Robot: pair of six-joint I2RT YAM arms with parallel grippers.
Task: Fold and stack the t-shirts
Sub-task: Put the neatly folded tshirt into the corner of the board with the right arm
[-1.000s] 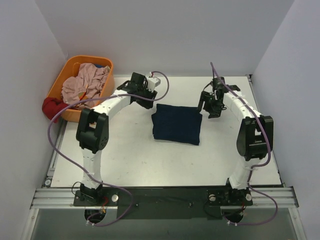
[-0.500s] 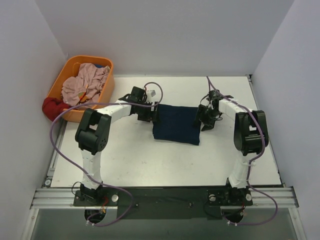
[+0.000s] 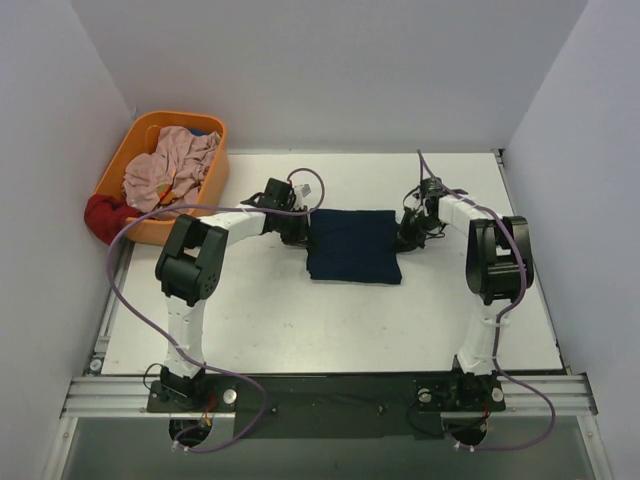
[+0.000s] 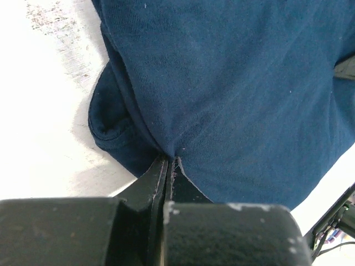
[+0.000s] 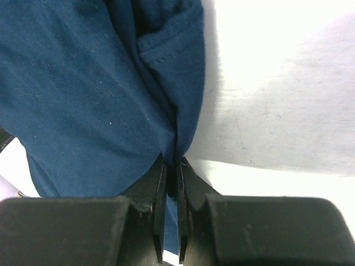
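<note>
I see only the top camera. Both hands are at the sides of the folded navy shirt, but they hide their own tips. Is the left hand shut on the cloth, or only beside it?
Observer: Shut on it. In the left wrist view the left hand pinches a fold at the edge of the navy t-shirt between its fingertips.
Operator: And the right one?
Observer: The right hand is also shut on the shirt's edge, and a stitched hem lies just beyond its tips.
</note>
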